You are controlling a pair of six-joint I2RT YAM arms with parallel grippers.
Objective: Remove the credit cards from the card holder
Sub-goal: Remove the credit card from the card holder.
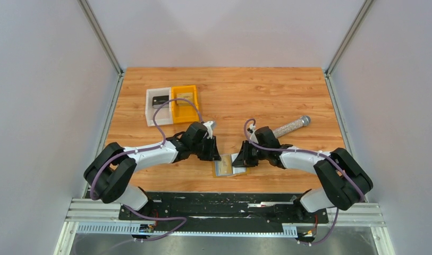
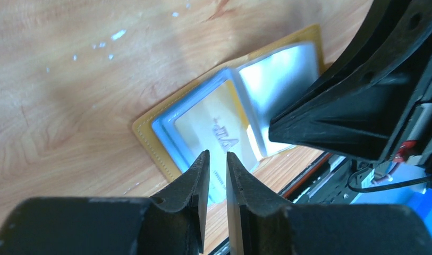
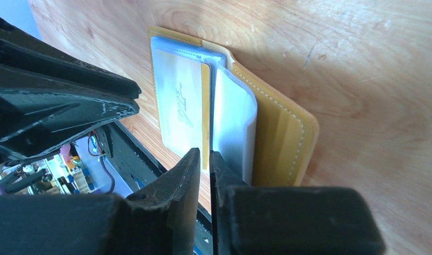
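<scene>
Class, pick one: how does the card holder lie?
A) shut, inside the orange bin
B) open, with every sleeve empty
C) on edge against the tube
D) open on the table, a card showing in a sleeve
D: the card holder lies open on the table, and a card shows through one clear sleeve.

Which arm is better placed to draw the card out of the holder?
Right, probably. The left hand hovers over the outer side of the gold card's sleeve, away from the card's bare edge. The right hand sits at the fold of the card holder, better suited to drawing the card out.

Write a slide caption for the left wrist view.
Left claw poised at a gold card inside the open card holder.
</scene>
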